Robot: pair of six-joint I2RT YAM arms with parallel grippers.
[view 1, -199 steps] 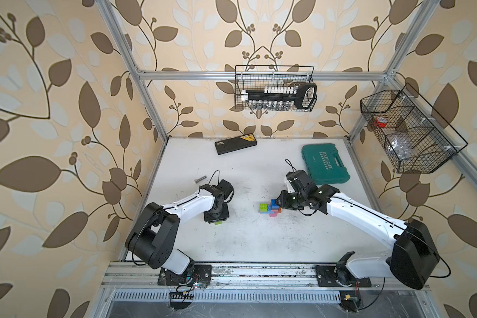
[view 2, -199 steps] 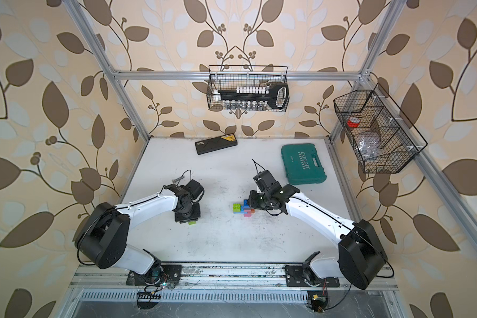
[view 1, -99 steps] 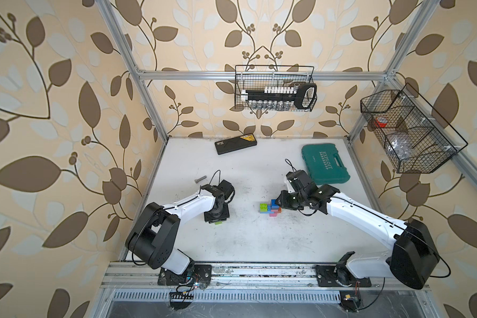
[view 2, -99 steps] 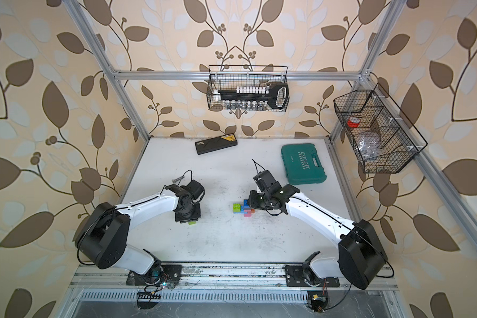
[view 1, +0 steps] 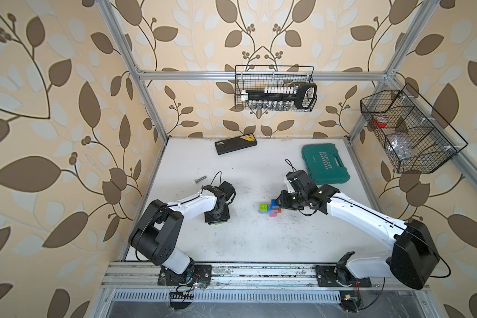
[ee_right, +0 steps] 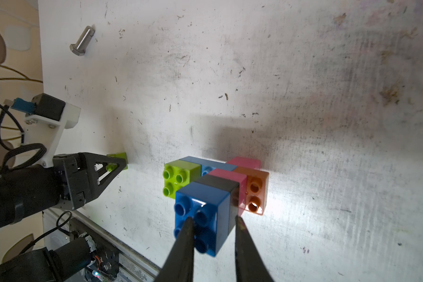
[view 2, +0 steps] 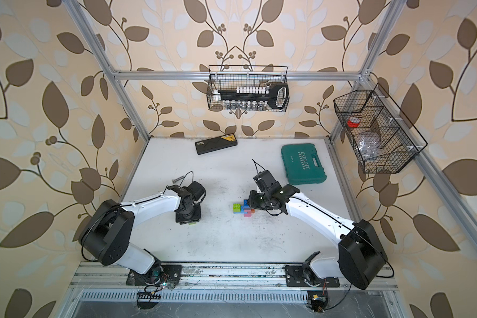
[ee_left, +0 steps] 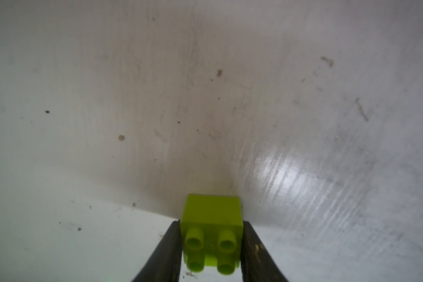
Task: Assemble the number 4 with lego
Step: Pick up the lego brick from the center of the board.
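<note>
The left arm (view 1: 187, 203) is folded low; the left tool (ee_left: 211, 222) points down, closed on a green brick (ee_left: 211, 211) resting on the desk (view 1: 245, 242). The right arm (view 1: 355, 217) stretches inward; the right tool (ee_right: 213, 219), narrow, is over the blue brick (ee_right: 202, 203) of the 4 (view 1: 270, 209) lying mid-desk.

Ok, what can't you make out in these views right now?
Left claw on the lime green brick: gripping or flanking, left wrist view, gap too tight to tell.
Right claw at the dark blue brick: contact unclear, right wrist view, its tips overlap it.
Both claws, top views: hidden under their wrists.
</note>
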